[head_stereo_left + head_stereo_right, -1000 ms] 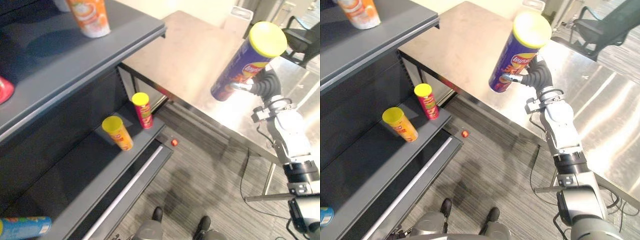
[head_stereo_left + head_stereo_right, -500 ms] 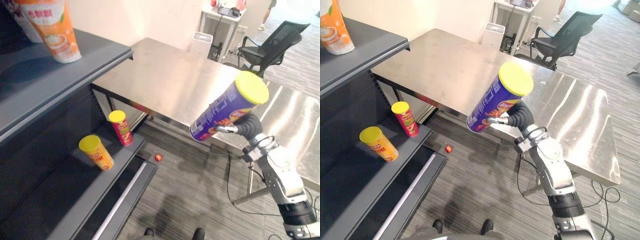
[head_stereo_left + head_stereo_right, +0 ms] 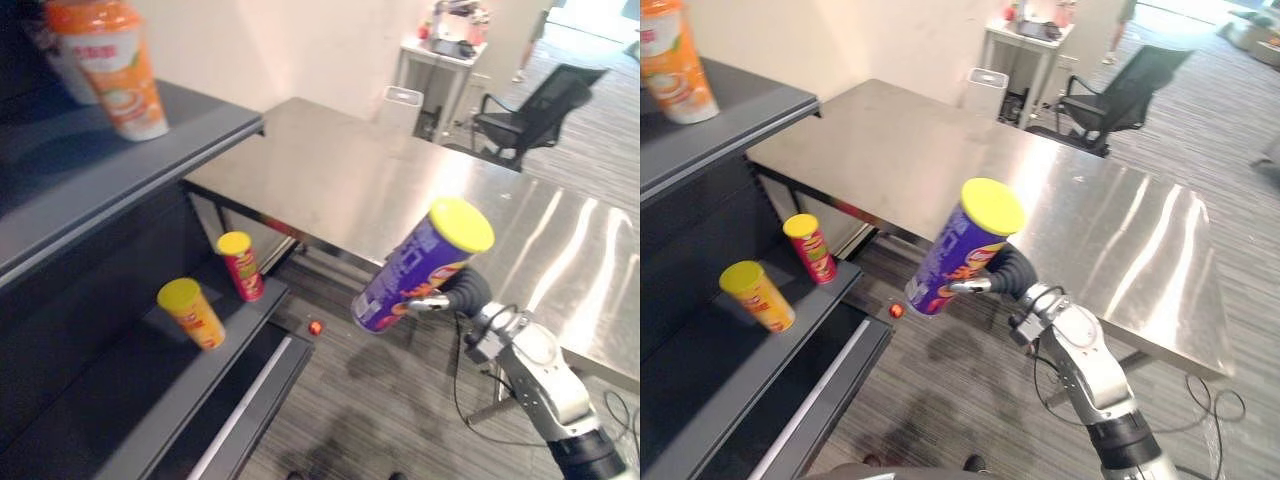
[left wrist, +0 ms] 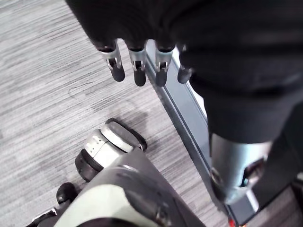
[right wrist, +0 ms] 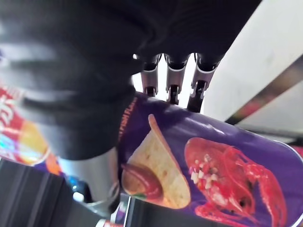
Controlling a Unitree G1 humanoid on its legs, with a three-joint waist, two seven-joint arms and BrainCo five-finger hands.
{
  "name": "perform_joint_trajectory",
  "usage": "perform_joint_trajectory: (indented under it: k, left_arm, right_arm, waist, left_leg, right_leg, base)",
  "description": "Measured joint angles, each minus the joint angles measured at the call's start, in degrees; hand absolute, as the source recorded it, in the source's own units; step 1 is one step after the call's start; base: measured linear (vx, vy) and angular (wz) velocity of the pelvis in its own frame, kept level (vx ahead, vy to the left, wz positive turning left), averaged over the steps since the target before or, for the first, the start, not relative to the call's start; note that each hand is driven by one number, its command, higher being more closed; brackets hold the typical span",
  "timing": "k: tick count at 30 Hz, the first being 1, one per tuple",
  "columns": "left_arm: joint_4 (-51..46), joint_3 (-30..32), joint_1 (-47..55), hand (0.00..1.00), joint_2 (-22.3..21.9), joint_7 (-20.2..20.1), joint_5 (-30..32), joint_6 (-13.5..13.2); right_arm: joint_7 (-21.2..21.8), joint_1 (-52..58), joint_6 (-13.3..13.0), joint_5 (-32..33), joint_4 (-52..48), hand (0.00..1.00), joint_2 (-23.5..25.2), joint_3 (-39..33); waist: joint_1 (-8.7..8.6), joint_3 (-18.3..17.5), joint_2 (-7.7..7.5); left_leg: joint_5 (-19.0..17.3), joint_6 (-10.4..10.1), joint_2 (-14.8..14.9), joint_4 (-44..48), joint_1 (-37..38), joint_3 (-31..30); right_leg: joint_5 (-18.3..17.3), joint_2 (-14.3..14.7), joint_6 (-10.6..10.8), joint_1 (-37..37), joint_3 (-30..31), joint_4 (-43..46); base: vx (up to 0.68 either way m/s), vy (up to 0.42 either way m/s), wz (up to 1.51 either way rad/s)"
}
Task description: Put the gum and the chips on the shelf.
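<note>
At 4 o'clock in the left eye view: purple chips can point(image 3: 418, 270) with a yellow lid, gripped by the right hand point(image 3: 456, 297), fingers point(image 5: 173, 84) and thumb curled round the body. Held in the air, tilted, lid toward 1 o'clock, base toward 7 o'clock, not on the shelf point(image 3: 150, 150). On the label, up close in the right wrist view: a red crayfish, a pale chip with a red dollop, and a red-and-yellow logo patch.

At 9 o'clock on the lower board: an orange can point(image 3: 192, 312) and a red can point(image 3: 240, 265), both yellow-lidded, upright, apart. On the top board at 11 o'clock: an orange printed cup point(image 3: 110, 70). Steel desk point(image 3: 350, 170) at 12 to 3 o'clock.

Left hand point(image 4: 137, 61) released, fingers straight, hanging above the floor.
</note>
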Motion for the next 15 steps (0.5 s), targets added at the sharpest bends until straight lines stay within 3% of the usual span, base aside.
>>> perform_joint_trajectory:
  k: [3,4,5,6,8,9,10,11,12,13,15]
  left_arm:
    - [0.1,0.5,0.4,0.0,-1.2,-0.3,-3.2,-1.2]
    - [0.0,0.7,0.8,0.0,-1.6,-0.4,-3.8,-1.3]
    - [0.0,1.4,1.4,0.0,-2.2,-0.7,-5.8,-1.2]
    - [0.1,1.5,1.7,0.0,-2.3,-1.1,-5.7,-1.2]
    - [1.7,1.6,1.6,0.0,-2.7,-2.6,-5.2,-0.9]
    - [1.8,1.6,1.7,0.0,-3.1,-2.8,-5.1,-0.7]
    - [2.2,1.6,2.3,0.0,-4.0,-2.7,-4.7,-0.5]
    - [2.1,1.6,3.3,0.0,-4.5,-2.5,-4.4,-0.3]
    - [2.0,1.5,3.4,0.0,-4.5,-2.3,-3.8,-0.5]
    - [2.0,1.6,3.7,0.0,-4.4,-2.1,-2.3,-0.7]
    - [2.0,1.6,3.6,0.0,-4.5,-1.9,-0.2,-1.0]
  right_arm:
    - [-1.3,-6.3,0.0,0.0,5.2,1.0,1.2,1.9]
    - [-1.9,-6.7,0.0,-0.1,6.3,1.0,1.3,1.7]
    - [-2.9,-6.6,0.1,-0.3,7.2,1.0,1.4,1.6]
    - [-3.1,-6.0,0.0,-0.8,7.2,1.0,1.2,1.3]
    - [-3.9,-2.6,-0.3,-3.1,7.5,1.0,0.4,-2.3]
    - [-4.1,-1.6,-0.3,-3.7,7.7,1.0,0.4,-3.6]
    - [-4.5,0.8,-0.3,-4.7,7.8,1.0,0.2,-5.8]
    - [-4.8,3.1,-0.3,-4.7,7.7,1.0,-0.1,-7.4]
    - [-4.7,4.3,-0.3,-4.7,7.7,1.0,-0.2,-8.1]
    - [-4.5,6.0,-0.3,-4.7,7.5,1.0,-0.5,-8.9]
    - [-3.5,8.2,-0.4,-4.7,6.6,1.0,-0.5,-10.6]
  waist:
    - [2.69,1.3,1.55]
    - [3.31,1.6,2.58]
    - [3.13,2.2,3.83]
    - [2.71,2.1,3.61]
    - [1.2,1.7,4.24]
    - [1.18,1.8,4.47]
    - [1.02,1.7,6.22]
    - [-0.23,1.4,7.85]
    - [-0.48,1.3,7.93]
    - [-0.1,1.2,7.57]
    - [-1.06,1.2,7.2]
  left_leg:
    - [0.7,-1.0,0.3,1.7,-1.6,-2.4]
    - [0.0,-0.3,0.6,1.3,-2.1,-0.8]
    - [-0.9,2.1,3.1,1.0,-2.0,5.8]
    - [-0.9,3.9,4.0,0.7,-1.9,9.4]
    - [-0.5,9.2,7.1,2.1,-2.7,24.2]
    - [-0.3,9.6,8.1,4.8,-3.4,27.4]
    - [2.2,11.3,9.3,11.0,-3.3,32.3]
    - [3.1,8.9,8.6,11.5,-3.5,33.9]
    - [4.1,7.8,7.9,10.9,-3.4,33.8]
    - [5.7,7.4,5.9,8.6,-3.2,33.3]
    - [9.2,7.2,2.4,1.2,-2.0,31.6]
  right_leg:
    - [-0.6,0.8,-0.7,2.7,-5.4,-0.5]
    - [-1.5,0.8,-0.8,3.3,-7.8,-0.1]
    - [-1.6,1.0,-0.9,5.1,-11.9,0.1]
    - [-1.6,0.6,-0.8,5.9,-14.2,-0.3]
    - [-2.4,-1.7,-0.8,7.8,-22.5,-1.2]
    - [-2.9,-2.5,-0.5,7.8,-23.8,-0.3]
    - [-4.4,-4.5,1.1,8.1,-25.6,3.5]
    - [-5.7,-6.2,2.3,8.7,-27.0,6.5]
    - [-5.9,-7.0,2.6,8.8,-27.1,6.6]
    - [-6.0,-7.9,2.7,8.9,-27.1,6.3]
    - [-5.9,-8.9,2.9,8.8,-27.3,6.2]
  base:
    - [-0.06,-0.071,0.92]
    - [-0.1,-0.073,1.2]
    - [-0.09,-0.082,1.38]
    - [-0.02,-0.045,1.77]
    - [-0.01,0.104,1.77]
    - [0.0,0.219,1.43]
    - [0.06,0.257,1.32]
    - [0.06,0.282,1.28]
    - [0.01,0.304,0.99]
    - [-0.04,0.222,0.7]
    - [-0.06,0.2,0.71]
